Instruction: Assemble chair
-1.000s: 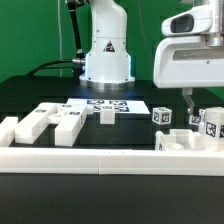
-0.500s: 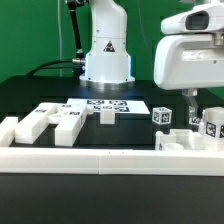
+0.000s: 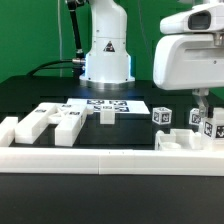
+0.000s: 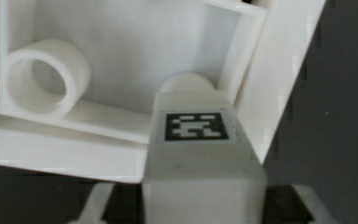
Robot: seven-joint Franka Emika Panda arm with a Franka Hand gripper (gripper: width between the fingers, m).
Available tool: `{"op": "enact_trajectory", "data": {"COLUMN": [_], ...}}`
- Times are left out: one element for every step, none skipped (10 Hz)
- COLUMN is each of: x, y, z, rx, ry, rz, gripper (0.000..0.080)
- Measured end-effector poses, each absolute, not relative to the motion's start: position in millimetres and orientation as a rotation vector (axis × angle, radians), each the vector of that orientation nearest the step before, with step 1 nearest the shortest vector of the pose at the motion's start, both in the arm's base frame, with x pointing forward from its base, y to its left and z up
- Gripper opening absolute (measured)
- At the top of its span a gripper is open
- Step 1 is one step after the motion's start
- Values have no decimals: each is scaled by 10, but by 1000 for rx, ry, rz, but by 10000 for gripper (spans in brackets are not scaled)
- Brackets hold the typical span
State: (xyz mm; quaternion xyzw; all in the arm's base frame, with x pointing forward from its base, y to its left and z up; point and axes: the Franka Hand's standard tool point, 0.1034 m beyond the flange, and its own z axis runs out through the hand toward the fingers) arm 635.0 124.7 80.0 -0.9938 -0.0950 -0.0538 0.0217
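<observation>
Chair bar (image 4: 201, 150) — tagged, pinched — beside a ringed frame piece (image 4: 87, 90)

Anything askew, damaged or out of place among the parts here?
Nothing stands out. The chair parts lie loose on the table, none visibly broken, in groups near the marker board, and the gripper hangs over the group on the exterior view's right.

Our arm (image 3: 105, 45) stands at the back, its wrist out at the exterior view's right. Our gripper (image 3: 206, 106) points straight down, jaws pressed against a chair piece (image 4: 197, 160).
</observation>
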Motion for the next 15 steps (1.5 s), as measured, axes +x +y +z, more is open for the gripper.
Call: {"op": "enact_trajectory", "data": {"x": [6350,6351,6356,6359,6353,6344,6339,6337,6335,6334,6331,6330,6325,6311,6300], "y": [1248,1247,1239,1226,1203,1164,1129,1112,1078,1037,1052,1056,1066,1101,1124], "z": [800,801,804,804,799,797,797,796,797,797,791,791,809,863,915], "rx": [-3084,-3085,-3081,-3072,-3059,-3039,-3028,-3018,-3001,-2998,-2995,-2996,-3004,-3018,-3028], "ry": [-198,-119,57,189,307,449,523,583,679,718,720,714,694,651,601], "rz": [-164,-163,-161,-162,-157,-149,-145,-142,-138,-137,-136,-135,-133,-126,-134], "gripper": [285,285,285,285,285,285,288,288,289,289,289,403,542,615,643]}}
